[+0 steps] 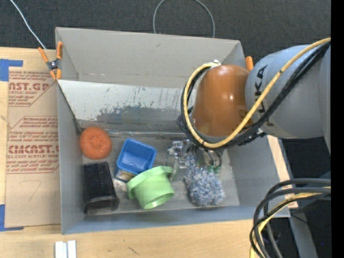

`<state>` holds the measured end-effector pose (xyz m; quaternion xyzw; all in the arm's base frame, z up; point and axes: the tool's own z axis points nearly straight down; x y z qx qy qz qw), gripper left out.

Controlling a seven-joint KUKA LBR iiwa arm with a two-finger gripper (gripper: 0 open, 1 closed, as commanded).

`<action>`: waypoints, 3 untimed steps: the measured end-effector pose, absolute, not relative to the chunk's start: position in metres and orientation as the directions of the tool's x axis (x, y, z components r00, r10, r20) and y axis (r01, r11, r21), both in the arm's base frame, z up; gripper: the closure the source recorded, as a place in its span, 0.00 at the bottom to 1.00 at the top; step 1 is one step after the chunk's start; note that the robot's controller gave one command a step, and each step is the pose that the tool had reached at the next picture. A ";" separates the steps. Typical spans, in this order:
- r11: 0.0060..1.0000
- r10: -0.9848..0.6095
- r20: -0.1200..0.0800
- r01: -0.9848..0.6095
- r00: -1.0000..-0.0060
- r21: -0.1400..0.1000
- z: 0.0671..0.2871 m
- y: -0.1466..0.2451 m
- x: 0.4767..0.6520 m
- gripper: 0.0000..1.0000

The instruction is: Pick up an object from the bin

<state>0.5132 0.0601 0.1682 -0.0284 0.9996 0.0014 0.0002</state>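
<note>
- At least six things are lying in the grey bin [134, 52], among them an orange ball [95, 142] far left, a black block [99, 187] near left, a blue tub [135, 156] and a green cup [151, 187] in the middle, and a grey speckled lump [204, 187] to the right.
- The gripper [183, 153] is hanging low between the cup and the lump; whether it is open or closed I cannot tell.
- The lump is probably lying closest, so centring over it and staying clear of the cup's rim is looking wise.
</note>
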 end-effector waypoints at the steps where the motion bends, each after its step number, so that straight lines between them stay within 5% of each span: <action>1: 0.997 -0.075 -0.002 -0.075 -0.997 0.006 0.099 0.075 0.519 1.00; 2: 0.994 0.106 -0.007 0.106 -0.994 0.006 0.212 0.044 0.538 1.00; 3: 0.995 -0.098 -0.006 -0.098 -0.995 0.005 0.203 0.021 0.501 1.00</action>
